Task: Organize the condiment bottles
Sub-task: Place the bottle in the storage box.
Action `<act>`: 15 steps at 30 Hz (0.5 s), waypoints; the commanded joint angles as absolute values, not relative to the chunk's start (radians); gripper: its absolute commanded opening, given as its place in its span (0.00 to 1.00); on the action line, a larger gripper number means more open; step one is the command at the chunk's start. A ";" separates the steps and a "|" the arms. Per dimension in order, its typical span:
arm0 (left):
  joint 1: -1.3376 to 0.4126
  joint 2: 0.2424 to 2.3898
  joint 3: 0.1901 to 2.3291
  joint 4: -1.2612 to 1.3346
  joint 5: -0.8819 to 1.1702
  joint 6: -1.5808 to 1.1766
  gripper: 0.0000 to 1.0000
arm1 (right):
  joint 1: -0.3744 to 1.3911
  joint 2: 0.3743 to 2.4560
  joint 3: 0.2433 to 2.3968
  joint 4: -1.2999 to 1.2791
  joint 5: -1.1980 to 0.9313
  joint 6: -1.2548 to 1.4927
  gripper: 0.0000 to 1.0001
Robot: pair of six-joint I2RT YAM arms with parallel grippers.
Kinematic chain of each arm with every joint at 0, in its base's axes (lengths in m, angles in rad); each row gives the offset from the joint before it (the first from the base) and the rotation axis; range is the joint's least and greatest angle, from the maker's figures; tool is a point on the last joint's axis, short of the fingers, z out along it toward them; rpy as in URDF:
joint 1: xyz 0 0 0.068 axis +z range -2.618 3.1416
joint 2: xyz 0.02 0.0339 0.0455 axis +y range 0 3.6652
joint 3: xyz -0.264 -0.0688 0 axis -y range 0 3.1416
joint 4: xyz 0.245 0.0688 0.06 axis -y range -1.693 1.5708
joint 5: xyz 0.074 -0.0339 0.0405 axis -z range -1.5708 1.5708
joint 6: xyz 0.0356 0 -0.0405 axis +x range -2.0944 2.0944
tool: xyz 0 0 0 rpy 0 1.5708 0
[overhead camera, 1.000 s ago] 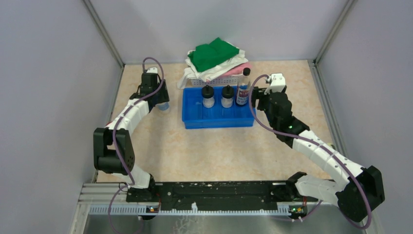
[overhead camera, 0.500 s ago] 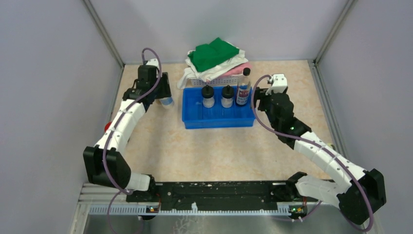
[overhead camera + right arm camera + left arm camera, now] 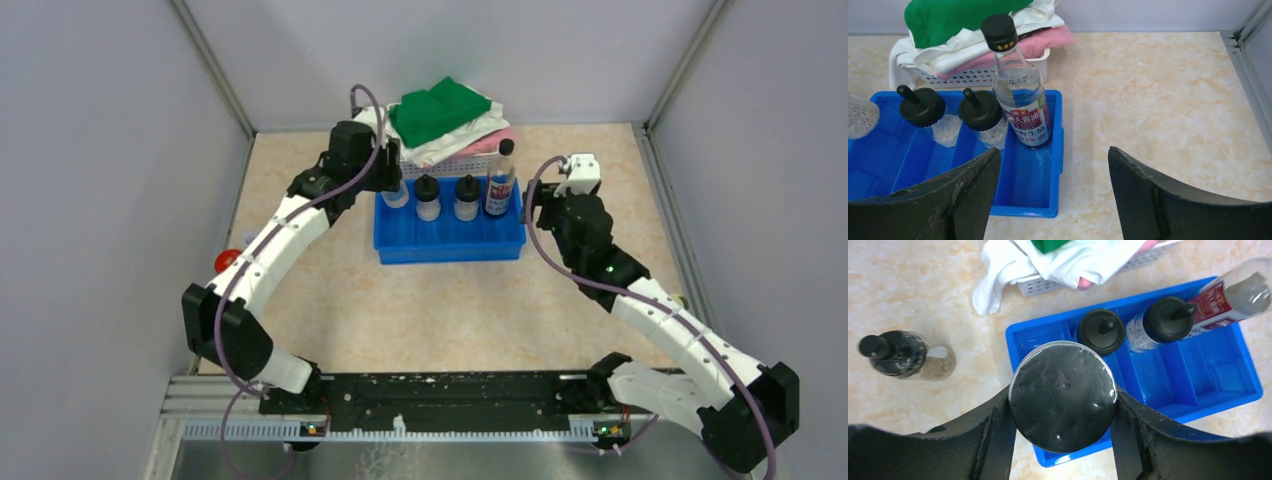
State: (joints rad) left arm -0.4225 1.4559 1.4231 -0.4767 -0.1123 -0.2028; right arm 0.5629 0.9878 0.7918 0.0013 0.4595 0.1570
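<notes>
My left gripper [image 3: 1063, 437] is shut on a clear jar with a shiny dark lid [image 3: 1063, 395] and holds it over the left end of the blue tray [image 3: 1228, 385]; it shows in the top view [image 3: 396, 194] too. Two black-capped bottles [image 3: 427, 197] [image 3: 466, 197] and a taller bottle with a blue-red label [image 3: 499, 180] stand in the tray's back row. A dark bottle with a black cap [image 3: 898, 354] stands on the table left of the tray. My right gripper [image 3: 1053, 195] is open and empty beside the tray's right end [image 3: 1055, 150].
A white basket of cloths [image 3: 445, 125] stands right behind the tray. A small red-capped thing [image 3: 227, 260] lies at the table's left edge, and another small thing [image 3: 680, 298] at the right edge. Grey walls close in three sides.
My left arm has carried the jar from just left of the tray rightwards to above the tray's left end. My right gripper has drawn slightly back to the right of the tray.
</notes>
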 commanded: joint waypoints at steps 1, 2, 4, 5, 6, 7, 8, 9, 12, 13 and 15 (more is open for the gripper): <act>-0.462 1.516 1.453 -0.356 -0.158 -0.175 0.00 | 0.573 0.942 0.818 0.002 0.494 0.137 0.78; -0.468 1.527 1.448 -0.344 -0.164 -0.174 0.00 | 0.573 0.940 0.816 0.002 0.496 0.135 0.78; -0.480 1.550 1.445 -0.323 -0.172 -0.173 0.00 | 0.572 0.937 0.815 0.002 0.498 0.131 0.78; -0.483 1.561 1.444 -0.313 -0.174 -0.173 0.00 | 0.571 0.936 0.814 0.002 0.499 0.131 0.78; -0.486 1.572 1.443 -0.305 -0.177 -0.173 0.00 | 0.569 0.936 0.812 0.002 0.497 0.129 0.79; -0.489 1.582 1.441 -0.296 -0.181 -0.173 0.00 | 0.567 0.934 0.810 0.002 0.494 0.129 0.79; -0.491 1.590 1.435 -0.284 -0.187 -0.172 0.00 | 0.564 0.934 0.808 0.002 0.493 0.128 0.79; -0.491 1.598 1.428 -0.263 -0.195 -0.170 0.00 | 0.563 0.934 0.806 0.002 0.492 0.129 0.79; -0.493 1.614 1.405 -0.217 -0.229 -0.162 0.00 | 0.558 0.936 0.798 0.002 0.484 0.129 0.79; -0.493 1.619 1.398 -0.204 -0.244 -0.158 0.00 | 0.555 0.936 0.796 0.001 0.480 0.128 0.79; -0.495 1.632 1.382 -0.172 -0.272 -0.149 0.00 | 0.551 0.940 0.793 0.002 0.468 0.129 0.79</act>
